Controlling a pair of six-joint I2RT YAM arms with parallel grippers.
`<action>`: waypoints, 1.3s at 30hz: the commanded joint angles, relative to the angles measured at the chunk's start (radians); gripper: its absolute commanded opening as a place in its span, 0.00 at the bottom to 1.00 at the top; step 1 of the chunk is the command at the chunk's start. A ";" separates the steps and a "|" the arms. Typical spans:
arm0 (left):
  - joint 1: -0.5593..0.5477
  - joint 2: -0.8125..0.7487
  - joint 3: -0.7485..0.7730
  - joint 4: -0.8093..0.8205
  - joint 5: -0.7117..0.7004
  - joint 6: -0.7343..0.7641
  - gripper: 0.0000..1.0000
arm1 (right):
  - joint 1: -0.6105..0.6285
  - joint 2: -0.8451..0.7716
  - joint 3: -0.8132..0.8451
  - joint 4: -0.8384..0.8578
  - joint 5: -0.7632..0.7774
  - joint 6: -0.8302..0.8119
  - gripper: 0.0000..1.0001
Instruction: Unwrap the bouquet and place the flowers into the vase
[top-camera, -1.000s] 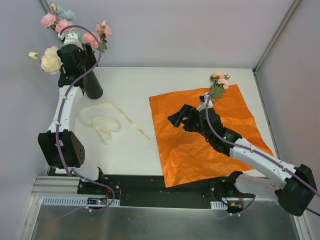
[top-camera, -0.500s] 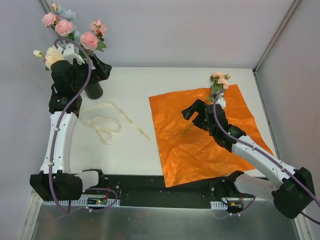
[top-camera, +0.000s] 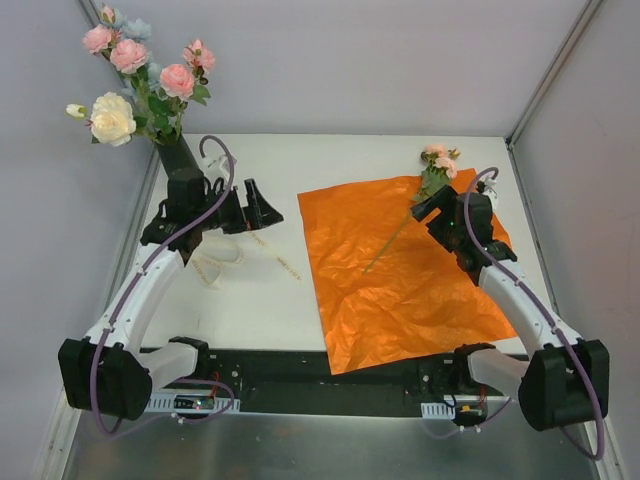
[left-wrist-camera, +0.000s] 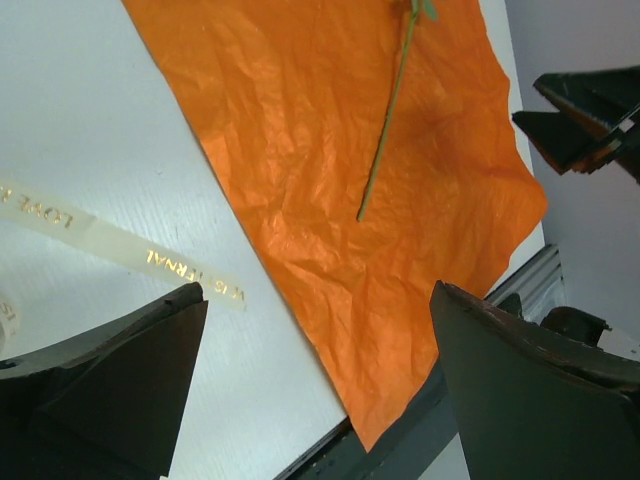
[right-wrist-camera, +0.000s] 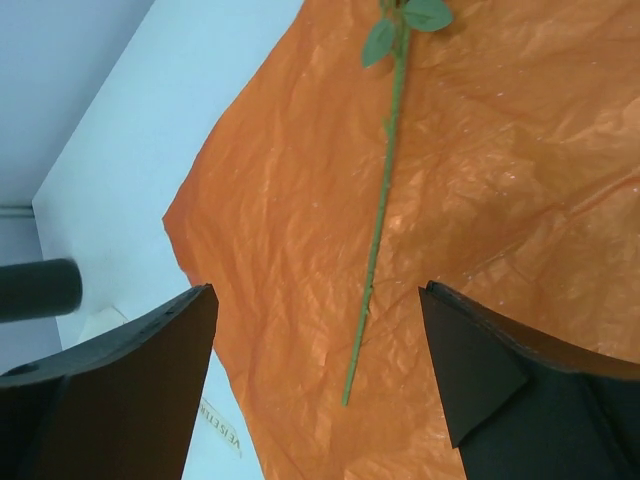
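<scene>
Top external: wrapping is off; orange paper (top-camera: 400, 290) lies flat under the right gripper (top-camera: 432, 208), and the ribbon (top-camera: 210, 255) lies loose on the table (top-camera: 330, 165), just in front of the left gripper (top-camera: 258, 207); the vase (top-camera: 183, 160) stands upright behind and to the left of that gripper, beside its wrist; most flowers (top-camera: 130, 75) are already in it; one lone stem (top-camera: 400, 230) is not, lying on the paper with its blooms just past the right gripper's tips; judged near the end, one flower left to move.

Left wrist: jaws spread wide with nothing between them; ahead lies the paper, the lone stem (left-wrist-camera: 385, 140) far forward, a strip of ribbon (left-wrist-camera: 150, 255) forward of the left finger; vase not in this view.

Right wrist: jaws spread and empty; the lone stem (right-wrist-camera: 378, 230) runs lengthwise ahead, between the lines of the two fingers and touching neither; the vase (right-wrist-camera: 40, 288) shows far off to the left; what is left, as I read it, is to pinch this stem and carry it across.
</scene>
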 joint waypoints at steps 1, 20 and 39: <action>-0.012 -0.041 -0.062 -0.021 0.038 0.009 0.99 | -0.113 0.063 -0.003 0.072 -0.154 -0.016 0.87; -0.019 -0.052 -0.052 -0.044 0.063 -0.005 0.99 | -0.322 0.594 0.083 0.551 -0.531 0.106 0.54; -0.021 -0.058 -0.053 -0.045 0.054 -0.005 0.99 | -0.322 0.858 0.170 0.716 -0.573 0.195 0.47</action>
